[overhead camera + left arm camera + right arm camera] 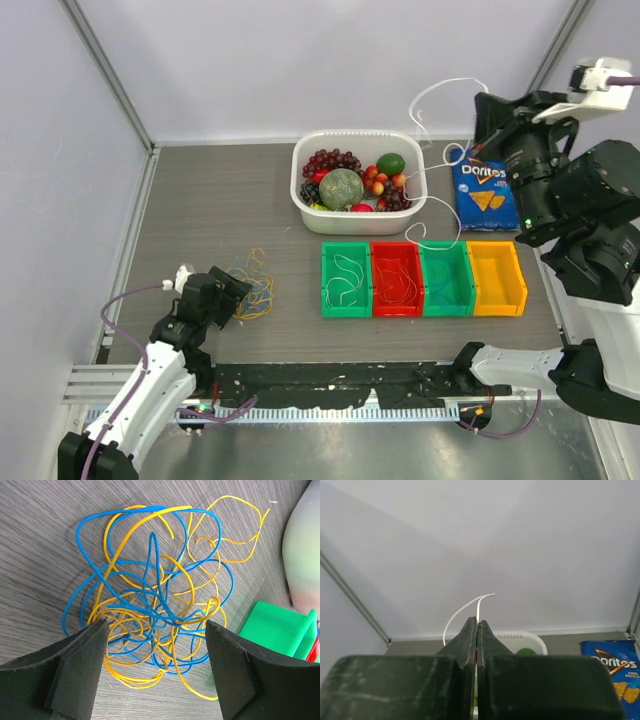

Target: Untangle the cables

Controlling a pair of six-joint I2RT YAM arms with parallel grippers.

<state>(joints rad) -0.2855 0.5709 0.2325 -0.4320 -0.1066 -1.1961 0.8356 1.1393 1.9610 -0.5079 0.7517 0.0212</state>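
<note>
A tangle of blue and yellow cables (252,285) lies on the table at the left. My left gripper (228,290) hovers right over it. In the left wrist view the tangle (155,595) spreads between and beyond my left gripper (156,630), whose fingers stand wide apart with nothing gripped. High at the right, my right gripper (484,104) is shut on a white cable (414,103) that hangs in loops down toward the bins. In the right wrist view that white cable (465,606) sticks out above the closed right gripper (477,622).
A white basket (305,195) of fruit stands at the back centre, with a blue Doritos bag (483,190) to its right. A row of bins sits in front: green (345,300) with a thin white cable, red (398,303) with another cable, teal (446,300) and yellow (496,277).
</note>
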